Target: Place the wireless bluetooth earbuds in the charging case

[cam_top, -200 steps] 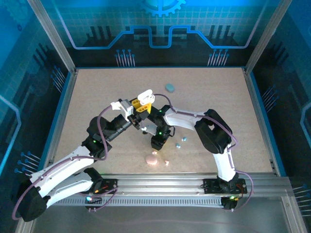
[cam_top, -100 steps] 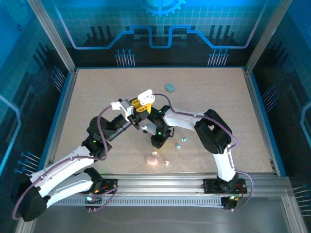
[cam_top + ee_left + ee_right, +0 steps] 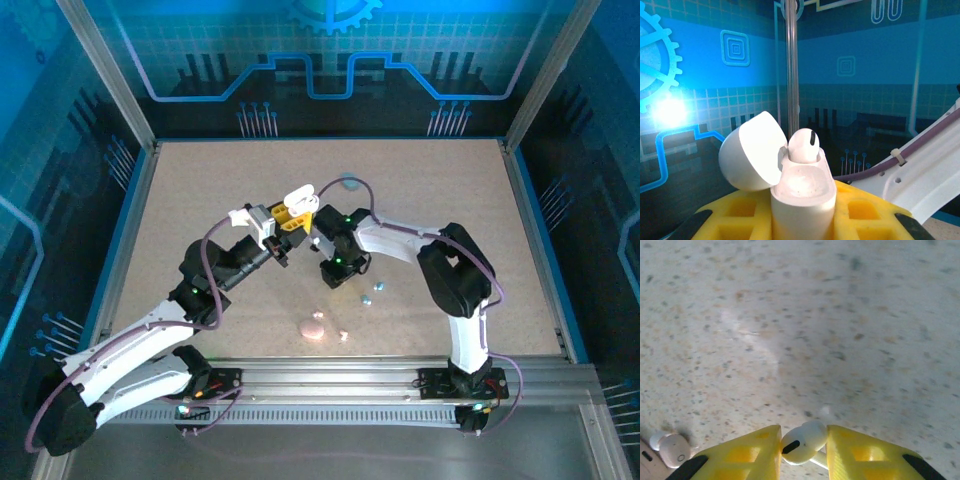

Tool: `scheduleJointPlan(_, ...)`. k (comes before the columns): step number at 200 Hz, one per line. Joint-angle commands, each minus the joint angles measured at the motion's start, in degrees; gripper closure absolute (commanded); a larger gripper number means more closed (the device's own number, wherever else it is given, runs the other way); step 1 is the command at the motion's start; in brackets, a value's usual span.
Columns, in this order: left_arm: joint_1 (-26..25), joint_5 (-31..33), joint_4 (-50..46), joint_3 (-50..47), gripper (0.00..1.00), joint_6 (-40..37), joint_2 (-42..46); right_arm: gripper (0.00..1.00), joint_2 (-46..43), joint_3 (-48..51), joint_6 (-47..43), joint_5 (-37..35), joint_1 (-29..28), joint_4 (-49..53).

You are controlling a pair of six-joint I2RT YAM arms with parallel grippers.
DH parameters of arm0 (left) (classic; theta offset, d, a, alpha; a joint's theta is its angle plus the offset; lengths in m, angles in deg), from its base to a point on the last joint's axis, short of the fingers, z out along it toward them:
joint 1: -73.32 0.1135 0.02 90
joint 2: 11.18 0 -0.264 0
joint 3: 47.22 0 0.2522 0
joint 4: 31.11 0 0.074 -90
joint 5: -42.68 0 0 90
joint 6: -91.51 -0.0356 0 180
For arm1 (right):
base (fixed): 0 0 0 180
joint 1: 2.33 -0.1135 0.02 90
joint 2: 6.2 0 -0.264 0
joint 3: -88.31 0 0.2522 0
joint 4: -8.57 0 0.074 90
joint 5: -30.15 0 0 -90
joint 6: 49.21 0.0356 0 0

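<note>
currently the left gripper (image 3: pixel 293 212) is raised over the middle of the table (image 3: pixel 200 190). its yellow fingers (image 3: pixel 865 220) are clamped on the lower body of the white case (image 3: pixel 802 200). the case stands upright, with its lid (image 3: pixel 750 157) swung open to the left in the left wrist view. a seated earbud (image 3: pixel 804 145), white with a black mark facing the camera, sits in the far socket. the near socket is bare.

the right gripper (image 3: pixel 802 446) is closed on a held earbud (image 3: pixel 802 440), also white, pinched between its two yellow pads with speckled table surface beneath. the stem runs down and to the right behind the right pad. in the top view this gripper points downward, just right of the left gripper and nearer the bases. it is apart from the case.

loose items on the table:
- a pale earbud (image 3: pixel 671 446) lies at the lower left of the right wrist view, just beside a pinkish edge; what that edge belongs to cannot be told.
- a pink case (image 3: pixel 313 327) lies near the front rail.
- a pink earbud (image 3: pixel 343 335) lies just to the right of the pink case.
- two teal earbuds (image 3: pixel 372 293) lie close together, right of the right gripper.
- a teal case (image 3: pixel 349 181) lies farther back, partly behind the right arm's cable.
</note>
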Motion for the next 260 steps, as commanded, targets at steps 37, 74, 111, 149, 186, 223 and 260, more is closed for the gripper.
scheduleJointPlan(37, -0.4, 0.1, 1.1, 1.2, 0.77, 0.4, -0.3, 0.70, -4.2, 6.8, 13.7, 2.3, 6.9, -6.7)
scheduleJointPlan(74, -0.4, -0.2, 1.3, 1.5, 0.77, 0.6, -0.9, 0.61, -3.6, 7.2, 14.1, 4.0, 7.8, -6.0)
scheduleJointPlan(111, -0.4, -0.3, 1.5, 1.4, 0.77, 0.7, -1.2, 0.57, -4.6, 7.1, 12.7, 3.2, 7.8, -2.8)
scheduleJointPlan(149, -0.3, -0.3, 1.7, 1.4, 0.77, 0.7, -1.5, 0.57, -5.6, 7.7, 11.8, 4.7, 7.7, -0.6)
scheduleJointPlan(186, -0.4, -0.7, 2.4, 1.5, 0.77, 1.3, -2.2, 0.57, -5.0, 7.7, 11.4, 5.5, 7.1, 0.2)
scheduleJointPlan(223, -0.5, -0.8, 2.5, 1.6, 0.77, 1.3, -2.4, 0.58, -5.0, 6.8, 11.2, 7.1, 6.5, 0.6)
scheduleJointPlan(260, -0.4, -0.6, 2.4, 1.6, 0.77, 1.3, -2.3, 0.58, -7.5, 6.2, 10.7, 3.7, 6.2, 0.6)
